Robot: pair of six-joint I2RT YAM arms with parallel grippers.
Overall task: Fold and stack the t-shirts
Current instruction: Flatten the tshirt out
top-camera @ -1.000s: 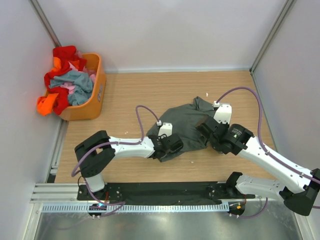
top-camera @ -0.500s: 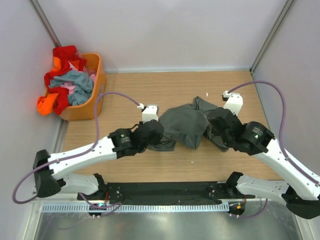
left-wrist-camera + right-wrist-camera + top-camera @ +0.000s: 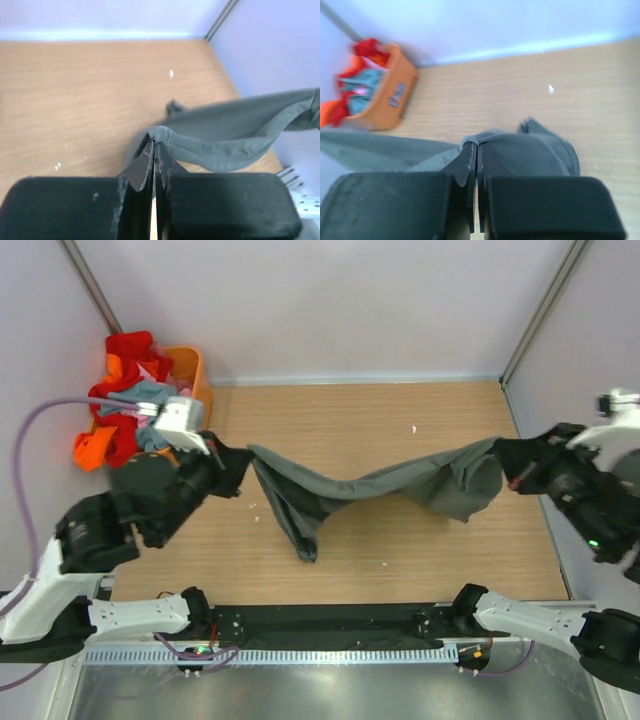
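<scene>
A plain dark grey t-shirt (image 3: pixel 370 485) hangs stretched in the air between my two grippers, sagging in the middle, with a fold dropping toward the table. My left gripper (image 3: pixel 238 462) is shut on its left edge; the left wrist view shows the hem pinched at the fingertips (image 3: pixel 155 142) and the cloth (image 3: pixel 235 132) running off to the right. My right gripper (image 3: pixel 508 465) is shut on the right edge; the right wrist view shows cloth (image 3: pixel 525 155) bunched at my right gripper (image 3: pixel 474 146). Red, orange, pink and blue-grey shirts (image 3: pixel 125 390) lie heaped in the basket.
The orange plastic basket (image 3: pixel 192 370) stands at the back left corner, partly behind my left arm; it also shows in the right wrist view (image 3: pixel 385 100). Walls close the table at back, left and right. A small white speck (image 3: pixel 414 428) lies on the wood.
Both grippers have lifted and pulled far apart, left going left and right going right. The grey shirt went from a crumpled heap on the table to a stretched band in the air.
</scene>
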